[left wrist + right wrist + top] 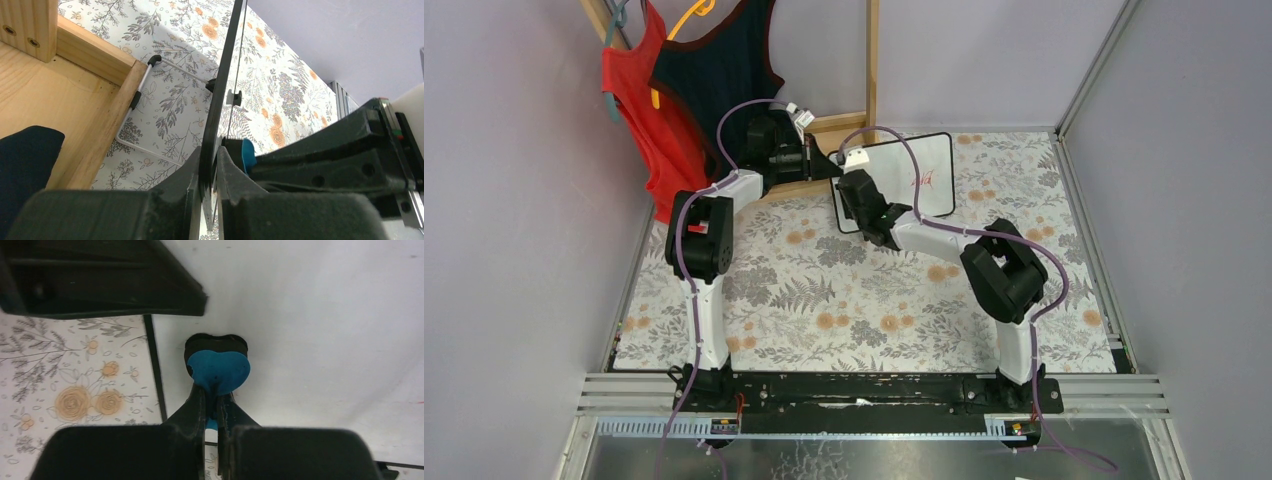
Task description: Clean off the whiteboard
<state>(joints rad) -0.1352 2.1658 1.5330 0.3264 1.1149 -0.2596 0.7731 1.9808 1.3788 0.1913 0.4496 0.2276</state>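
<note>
between the fingers of the left gripper (209, 161) runs the left edge of the whiteboard (226, 60). the fingers are pinched almost shut on the thin black frame, so the board stands upright on its wire foot (145, 115). the right gripper (212, 399) is clamped closed on a blue eraser pad (218, 371), whose face seems pressed against the white surface just ahead of the fingertips, close to the frame. red writing (923, 181) lies well off to the far side of those fingers. wiping well likely means sweeping toward it with steady pressure while the left hold braces the board.
</note>
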